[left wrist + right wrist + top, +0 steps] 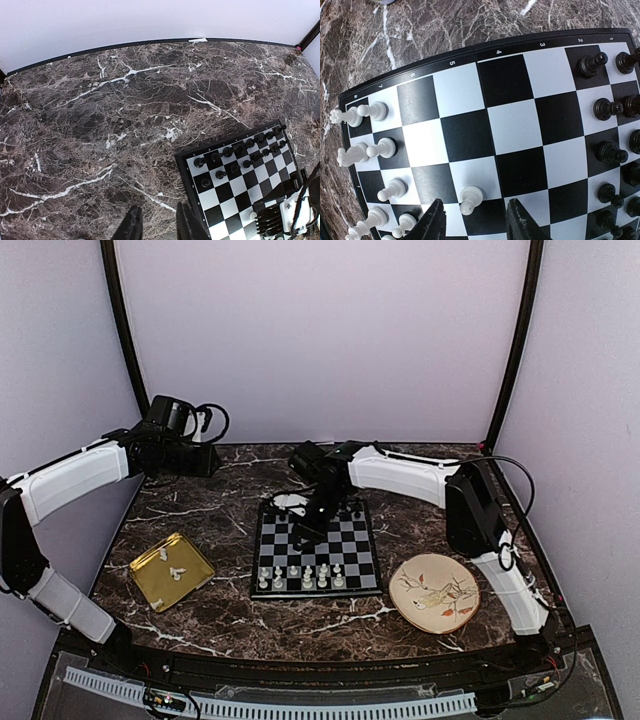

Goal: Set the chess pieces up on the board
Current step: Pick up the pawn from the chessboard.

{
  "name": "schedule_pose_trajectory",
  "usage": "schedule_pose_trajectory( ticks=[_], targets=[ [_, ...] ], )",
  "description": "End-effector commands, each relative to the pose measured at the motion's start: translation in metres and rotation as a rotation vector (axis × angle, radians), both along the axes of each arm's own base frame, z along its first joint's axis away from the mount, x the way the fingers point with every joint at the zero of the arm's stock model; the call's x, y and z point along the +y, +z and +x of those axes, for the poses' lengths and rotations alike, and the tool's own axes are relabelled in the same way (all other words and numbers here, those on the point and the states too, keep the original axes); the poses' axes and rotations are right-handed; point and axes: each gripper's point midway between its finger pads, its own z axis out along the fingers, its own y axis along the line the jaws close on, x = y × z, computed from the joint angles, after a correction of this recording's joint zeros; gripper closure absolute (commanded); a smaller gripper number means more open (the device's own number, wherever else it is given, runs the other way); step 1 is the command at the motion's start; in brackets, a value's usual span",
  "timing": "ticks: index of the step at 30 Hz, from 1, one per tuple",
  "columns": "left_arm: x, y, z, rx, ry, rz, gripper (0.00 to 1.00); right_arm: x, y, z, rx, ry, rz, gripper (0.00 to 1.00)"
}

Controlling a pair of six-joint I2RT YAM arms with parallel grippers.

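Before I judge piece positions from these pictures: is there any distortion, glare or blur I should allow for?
Right wrist view: sharp, but the board shows bowed lines from lens distortion. Left wrist view: also sharp, and the table has a similarly curved far edge. Top view: lines run straight, yet the white pieces look tiny and soft, and the gold tray catches light.

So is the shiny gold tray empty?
Not empty: some tiny white plastic chess pieces lie in the square gold tray.
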Motion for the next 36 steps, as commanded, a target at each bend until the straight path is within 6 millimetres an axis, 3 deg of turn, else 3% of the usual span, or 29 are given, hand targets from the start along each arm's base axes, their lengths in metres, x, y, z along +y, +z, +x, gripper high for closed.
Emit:
schedule_pose_trajectory(
  ticks=[1, 11, 21, 27, 36],
  targets=[
    [-0.001, -0.002, 0.000, 0.010, -0.003, -0.019, 0.74, 0.007, -0.002, -0.005, 0.017, 0.002, 0.003, 0.60],
    [-0.004, -0.009, 0.000, 0.042, -0.015, -0.019, 0.74, 0.012, -0.004, -0.009, 0.031, 0.011, 0.006, 0.86],
    [-0.007, -0.016, 0.000, 0.071, -0.028, -0.022, 0.74, 0.009, -0.003, -0.010, 0.029, 0.013, -0.003, 0.99],
    [-0.010, -0.021, 0.000, 0.092, -0.039, -0.023, 0.74, -0.005, 0.006, -0.015, 0.007, 0.013, -0.022, 1.00],
    [-0.012, -0.024, -0.001, 0.104, -0.049, -0.029, 0.74, -0.043, 0.011, -0.018, -0.028, -0.017, -0.064, 1.00]
  ],
)
